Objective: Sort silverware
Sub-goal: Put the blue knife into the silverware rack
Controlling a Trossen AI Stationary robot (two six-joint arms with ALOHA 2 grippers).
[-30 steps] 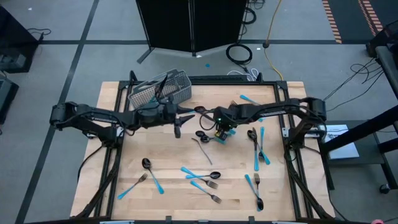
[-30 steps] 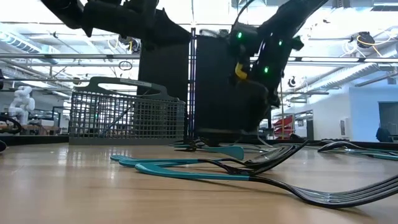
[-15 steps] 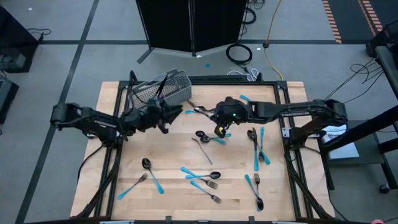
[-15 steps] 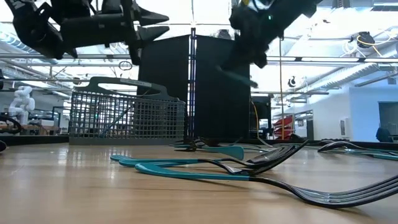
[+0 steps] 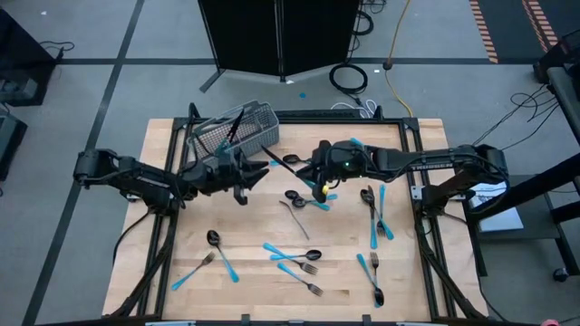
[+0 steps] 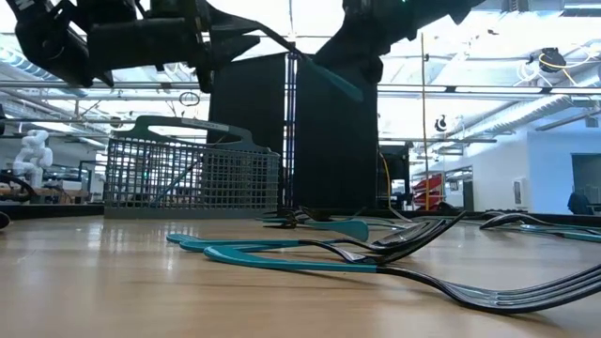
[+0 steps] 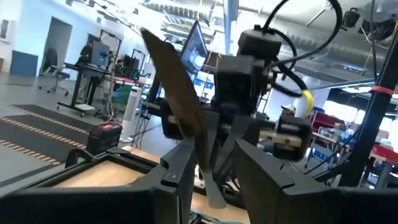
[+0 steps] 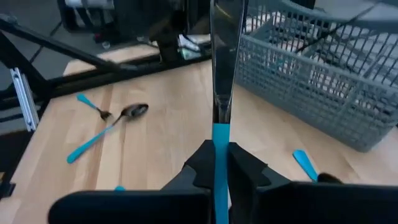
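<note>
Right wrist view: blue-handled, dark-bladed knife (image 8: 221, 74).

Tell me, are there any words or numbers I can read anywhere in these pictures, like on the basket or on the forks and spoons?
Only an "M": the low view shows white lettering, partly cut off, on the left arm.
The grey mesh basket bears no label.
The silverware shows plain blue handles, no marks.
The room behind the table in the low view is too far and blurred to tell any lettering.
</note>
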